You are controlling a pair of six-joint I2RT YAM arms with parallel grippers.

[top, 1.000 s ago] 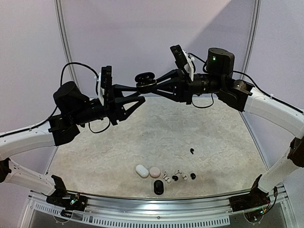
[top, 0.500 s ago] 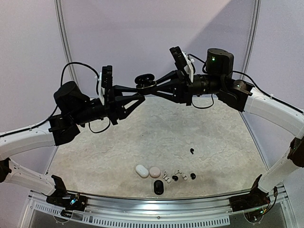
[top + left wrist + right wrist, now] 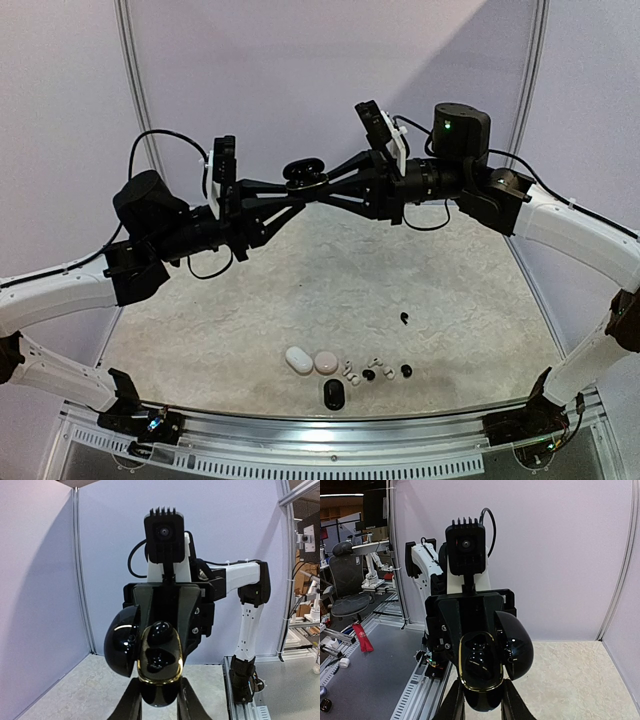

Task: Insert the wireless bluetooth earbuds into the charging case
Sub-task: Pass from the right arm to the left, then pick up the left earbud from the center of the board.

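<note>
- You have both arms raised. The two grippers meet nose to nose in the air above the middle of the far edge of the bench (image 3: 200,310).
- The charging case (image 3: 305,171) sits between them. It is glossy black with a gold rim round its tray, and its lid is swung open to one side.
- Your left gripper (image 3: 297,194): the wrist view shows its fingers (image 3: 133,706) tight against both flanks of the case's lower end, so it is clamped on.
- Your right gripper (image 3: 320,190): the same from its own wrist, with the fingers (image 3: 512,706) pressed to either side of the case's bottom. Clamped too.
- The tray wells show rounded, glossy black shapes. You cannot tell whether a bud is seated there.
- The wireless bluetooth earbuds (image 3: 368,374) lie loose on the bench by the middle of the near edge, white and black in a short scatter.
- One black bud (image 3: 403,319) lies apart from them, farther in from that edge.
- Just beside the scatter, toward the left edge, a white case (image 3: 298,360) lies next to a pink case (image 3: 326,362).
- A black case (image 3: 333,394) lies closest to the near edge.
</note>
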